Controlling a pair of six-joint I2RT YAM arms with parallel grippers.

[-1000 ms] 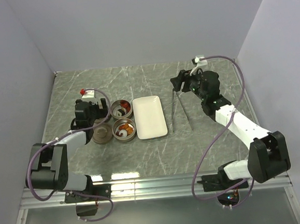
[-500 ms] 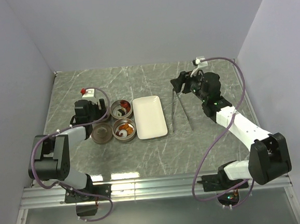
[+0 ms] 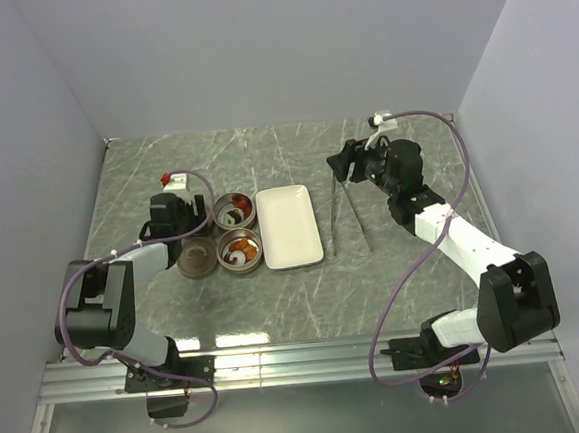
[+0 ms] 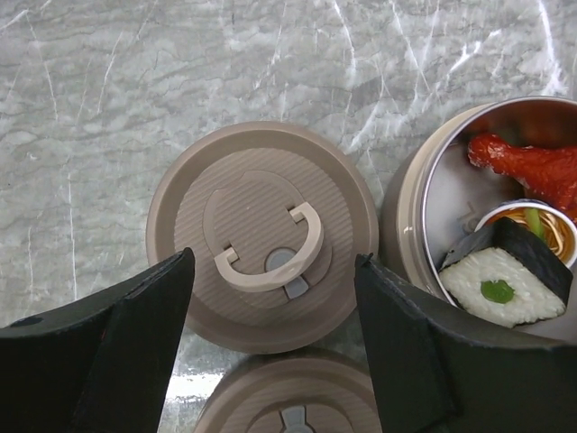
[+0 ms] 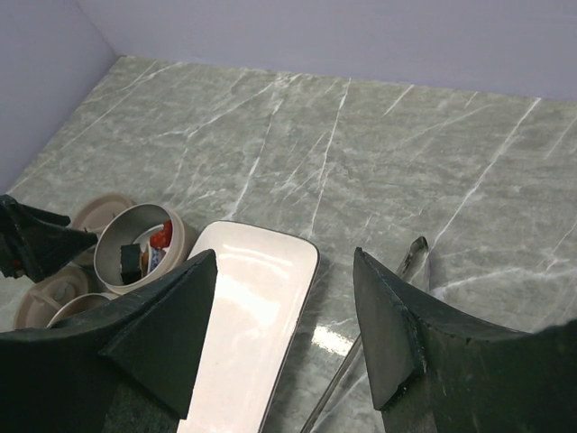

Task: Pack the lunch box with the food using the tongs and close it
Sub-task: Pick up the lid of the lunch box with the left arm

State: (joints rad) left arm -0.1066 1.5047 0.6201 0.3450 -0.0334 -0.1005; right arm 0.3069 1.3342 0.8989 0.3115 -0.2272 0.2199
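The lunch box is two round tins, the far one (image 3: 235,210) and the near one (image 3: 240,248), both open and holding food. In the left wrist view one tin (image 4: 410,225) shows a red piece (image 4: 532,167) and a white slice wrapped in dark (image 4: 500,275). Two handled lids lie left of the tins: one (image 4: 261,234) below my left gripper (image 4: 272,262), the other (image 4: 288,406) nearer the wrist. That gripper (image 3: 177,225) is open, a finger on each side of the lid's handle. The tongs (image 3: 335,213) lie on the table right of the tray. My right gripper (image 3: 343,162) hangs open above their far end, holding nothing.
A white rectangular tray (image 3: 289,227) lies between the tins and the tongs, with nothing on it. The right wrist view shows that tray (image 5: 252,307), the tongs (image 5: 410,262) and a tin (image 5: 135,248). Walls close the table at the back and on both sides.
My left gripper has narrowed its jaws a little and shifted slightly over the lids. The right arm has barely moved.
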